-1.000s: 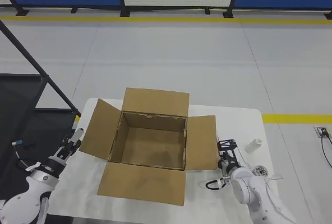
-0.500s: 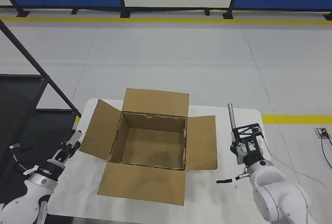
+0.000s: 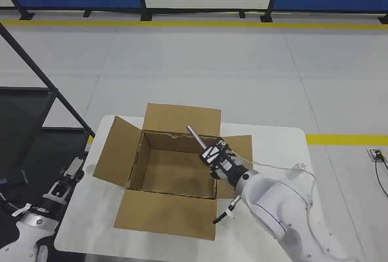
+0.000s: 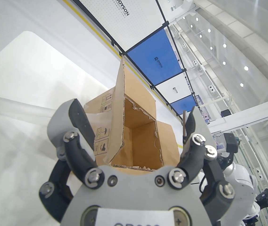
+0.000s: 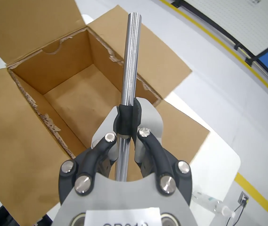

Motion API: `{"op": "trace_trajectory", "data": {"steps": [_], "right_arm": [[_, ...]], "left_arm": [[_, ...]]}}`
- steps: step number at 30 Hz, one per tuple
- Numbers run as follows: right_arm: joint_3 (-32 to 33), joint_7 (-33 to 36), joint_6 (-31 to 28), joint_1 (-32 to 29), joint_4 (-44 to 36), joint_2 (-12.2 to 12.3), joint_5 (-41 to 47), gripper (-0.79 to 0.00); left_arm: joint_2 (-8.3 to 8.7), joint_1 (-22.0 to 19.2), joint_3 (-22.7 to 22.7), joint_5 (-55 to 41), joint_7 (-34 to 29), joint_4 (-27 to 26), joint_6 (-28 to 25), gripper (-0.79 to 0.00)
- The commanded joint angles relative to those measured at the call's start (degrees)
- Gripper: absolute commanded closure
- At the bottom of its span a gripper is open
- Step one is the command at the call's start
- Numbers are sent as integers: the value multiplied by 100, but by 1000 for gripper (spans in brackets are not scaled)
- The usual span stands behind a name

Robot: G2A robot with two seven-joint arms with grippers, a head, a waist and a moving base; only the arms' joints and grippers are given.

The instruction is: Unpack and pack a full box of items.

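A: Far left first. What's the left gripper [image 3: 72,169] doing?

B: It sits at the table's [image 3: 272,137] left edge, apart from the box's left flap. Its own wrist view shows the left gripper [image 4: 134,109] spread wide, with nothing between the fingers.

A: And the box [image 3: 181,118]?

B: One cardboard box, mid-table, all four flaps folded outward. The floor looks bare in the top view, and the right wrist view of the box [image 5: 30,19] shows no items inside either.

A: Right of that?

B: The right gripper [image 3: 215,156] is above the box's right rim, clamped on one metal rod [image 3: 197,137]. In its wrist view the right gripper [image 5: 127,116] pinches the rod [image 5: 131,59] near its lower part. The long end pokes out over the opening.

A: Which step, then?

B: Packing, I'd say. It looks like the first item going in.

A: Next move?

B: Probably lower it and tilt it so the rod lies along the floor, then let go. It's long, so it may catch a wall if it stays steep.

A: Anything further right?

B: One small clear bottle [image 3: 298,169] lies on the table, well apart from the box. It likely goes in after.

A: Tally?

B: One box, one rod, one bottle, two grippers.
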Motion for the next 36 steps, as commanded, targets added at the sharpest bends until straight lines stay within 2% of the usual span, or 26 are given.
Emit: {"op": "trace_trajectory", "data": {"steps": [1,7,15,19,24,36], "right_arm": [[-482,100,-10,540,500,-153,184,0],[-1544,229,284,1570,1768,-654,603,0],[-2626,68,663,2447,3384,-1436,866,0],[-3033,82,744,2764,4228,-1862,921,0],[-3201,-104,619,3053,5292,-2343,1295,0],[-3218,-112,646,3079,5383,-2393,1295,0]], "left_arm": [[-5,97,-70,-41,43,-36,-35,-785],[-17,318,-231,-166,98,-97,-148,-785],[-18,374,-282,-338,-62,-108,-249,-785],[-17,349,-265,-354,-94,-111,-281,-785],[-18,355,-294,-411,-123,-73,-321,-785],[-5,181,-193,-360,-270,83,-174,-785]]}}
